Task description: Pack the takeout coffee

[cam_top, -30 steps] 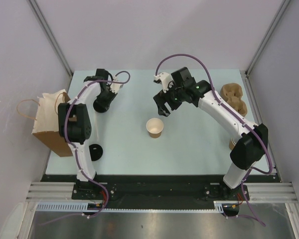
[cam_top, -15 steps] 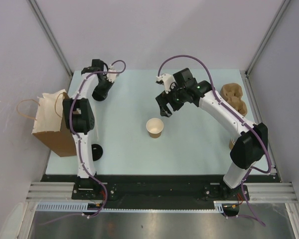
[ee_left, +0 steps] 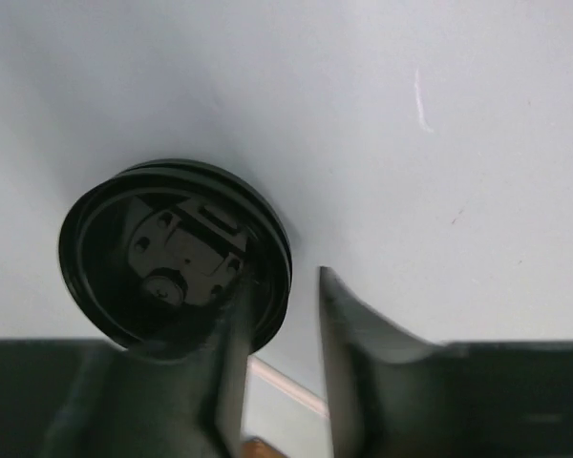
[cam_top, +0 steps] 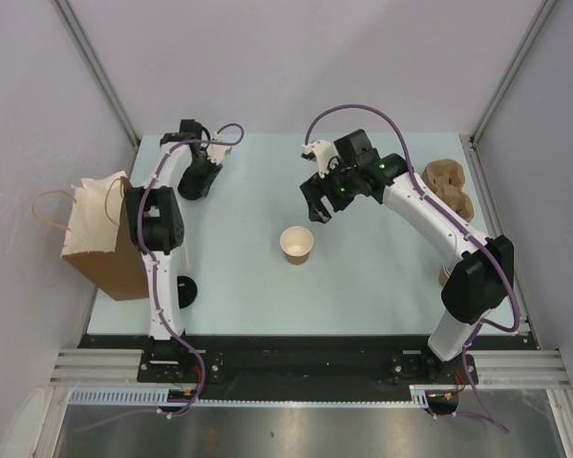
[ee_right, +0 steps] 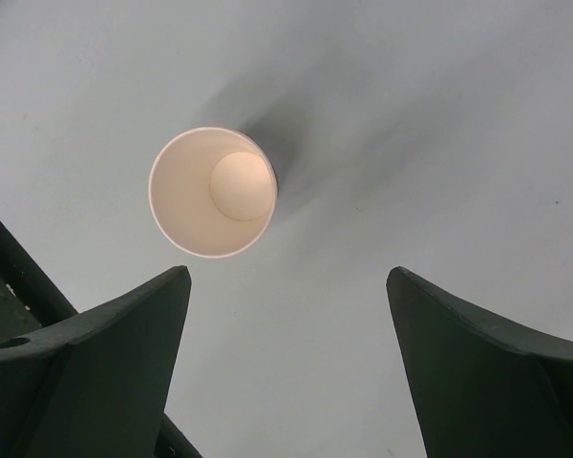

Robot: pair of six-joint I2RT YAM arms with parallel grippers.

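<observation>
Left claw (ee_left: pixel 285 281) loosens around a black lid (ee_left: pixel 172 253) at the far left of the surface (cam_top: pixel 363 277).
Clenched a second ago, its fingers now stand slightly apart, with the lid's rim at the narrow gap. The lidless paper cup (cam_top: pixel 297 245) stands mid-surface, near the right claw (ee_right: pixel 288 275), which is released and spread wide. The coffee looks uncapped, so it is not ready for the paper bag (cam_top: pixel 100 243).

The small kraft paper cup (cam_top: pixel 297 245) stands upright, lidless and empty, mid-table (cam_top: pixel 382 281).
</observation>
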